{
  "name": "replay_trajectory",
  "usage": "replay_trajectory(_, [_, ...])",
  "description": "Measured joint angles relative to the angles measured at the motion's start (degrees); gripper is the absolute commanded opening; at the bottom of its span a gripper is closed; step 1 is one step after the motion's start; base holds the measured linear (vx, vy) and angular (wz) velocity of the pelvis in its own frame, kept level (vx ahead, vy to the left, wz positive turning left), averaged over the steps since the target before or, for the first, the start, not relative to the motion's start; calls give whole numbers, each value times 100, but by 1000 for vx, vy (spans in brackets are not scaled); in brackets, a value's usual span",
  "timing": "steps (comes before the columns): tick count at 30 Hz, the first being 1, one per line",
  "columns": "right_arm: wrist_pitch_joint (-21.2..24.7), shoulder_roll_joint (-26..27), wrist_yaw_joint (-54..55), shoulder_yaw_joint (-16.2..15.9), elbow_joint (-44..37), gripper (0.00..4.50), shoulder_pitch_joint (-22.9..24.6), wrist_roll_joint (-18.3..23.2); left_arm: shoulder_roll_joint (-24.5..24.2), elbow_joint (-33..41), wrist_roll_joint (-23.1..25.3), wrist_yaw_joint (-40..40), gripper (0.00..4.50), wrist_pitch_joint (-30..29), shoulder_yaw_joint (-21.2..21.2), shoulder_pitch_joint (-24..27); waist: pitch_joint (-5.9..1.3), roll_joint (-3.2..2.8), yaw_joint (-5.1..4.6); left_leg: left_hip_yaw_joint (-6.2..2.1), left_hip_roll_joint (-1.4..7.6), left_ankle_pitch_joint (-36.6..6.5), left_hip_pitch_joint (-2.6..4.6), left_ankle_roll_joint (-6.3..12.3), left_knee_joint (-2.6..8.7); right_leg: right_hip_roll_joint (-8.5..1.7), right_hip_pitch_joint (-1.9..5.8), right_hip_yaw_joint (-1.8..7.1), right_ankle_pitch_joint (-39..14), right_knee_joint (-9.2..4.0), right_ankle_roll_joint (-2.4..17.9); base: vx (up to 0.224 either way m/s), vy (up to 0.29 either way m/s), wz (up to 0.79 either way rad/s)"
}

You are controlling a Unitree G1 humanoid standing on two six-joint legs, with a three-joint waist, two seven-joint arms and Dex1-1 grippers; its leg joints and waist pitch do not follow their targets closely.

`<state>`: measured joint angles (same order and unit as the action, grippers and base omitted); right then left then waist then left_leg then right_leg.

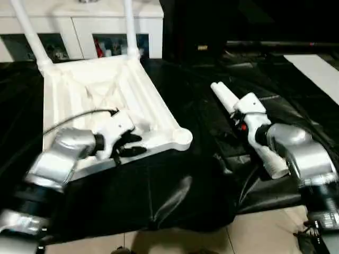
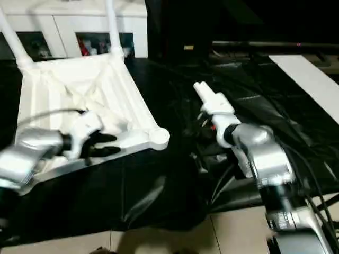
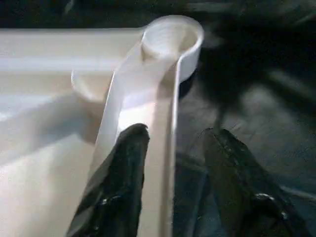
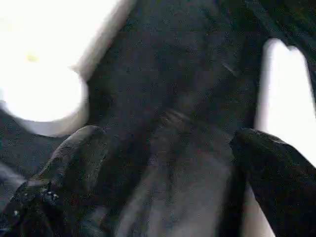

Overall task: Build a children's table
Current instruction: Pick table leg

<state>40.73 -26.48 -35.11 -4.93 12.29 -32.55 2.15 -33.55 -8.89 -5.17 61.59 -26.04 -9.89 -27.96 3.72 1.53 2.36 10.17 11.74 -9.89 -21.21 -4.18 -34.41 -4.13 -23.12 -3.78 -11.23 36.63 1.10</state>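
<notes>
The white table top [image 1: 79, 84] lies upside down on the black cloth, ribs facing up. Two white legs [image 1: 27, 32] [image 1: 128, 26] stand in its far corner sockets. The near right corner socket [image 1: 181, 137] holds nothing. My left gripper [image 1: 132, 144] is at the top's near rim [image 3: 163, 113], open, with one finger inside the rim and one outside it. Two more white legs lie on the cloth to the right, partly under my right arm [image 1: 296, 148]. My right gripper [image 4: 168, 143] hangs wide open over the black cloth, holding nothing.
A white cabinet [image 1: 79, 21] with open shelves stands behind the table top. A flat white board [image 1: 318, 71] lies at the far right. The wrinkled black cloth [image 1: 175, 196] ends near me at pale floor tiles [image 1: 265, 233].
</notes>
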Motion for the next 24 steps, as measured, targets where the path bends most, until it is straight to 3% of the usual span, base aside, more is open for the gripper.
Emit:
replay_trajectory(2, [331, -2, 161, 3, 152, 450, -148, -85, 19, 23, -133, 31, 240, 7, 106, -22, 1, 1, 1, 3, 0, 1, 0, -1, 0, 0, -1, 2, 0, 2, 0, 0, 0, 0])
replay_trajectory(5, [821, -51, 292, -4, 240, 450, -233, -258, 176, 30, -206, -65, 277, 8, 203, -179, 5, 15, 22, 4, 0, 3, -1, -5, 0, -1, -1, 3, 0, 3, 0, 0, 0, 0])
replay_trajectory(10, [1491, -190, 222, -264, 375, 450, -324, -303, 506, 186, -407, -165, 277, 5, 232, -343, 5, 18, 41, 11, 1, 4, -1, -5, 0, -2, -1, 6, 0, 4, 0, 0, 0, 0])
replay_trajectory(14, [1702, -184, 481, -291, 464, 450, -311, -387, 494, 363, -476, -35, 277, -23, 110, -291, 5, 18, 25, 12, 2, 6, 0, -8, 5, -1, -4, 6, -1, 5, -1, 0, 0, 0])
replay_trajectory(19, [1777, -114, 857, 15, 633, 450, -313, -436, 473, 410, -546, 172, 277, -58, 76, -273, 5, 13, 30, 15, 1, 6, 2, -10, 3, -1, -3, 9, 1, 5, -1, 0, 0, 0])
replay_trajectory(24, [2003, -132, 837, 48, 636, 450, -307, -393, 508, 409, -551, 170, 277, -43, -51, -262, 5, 13, 38, 15, 1, 6, 4, -10, 4, -1, -1, 9, 1, 7, -1, 0, 0, 0])
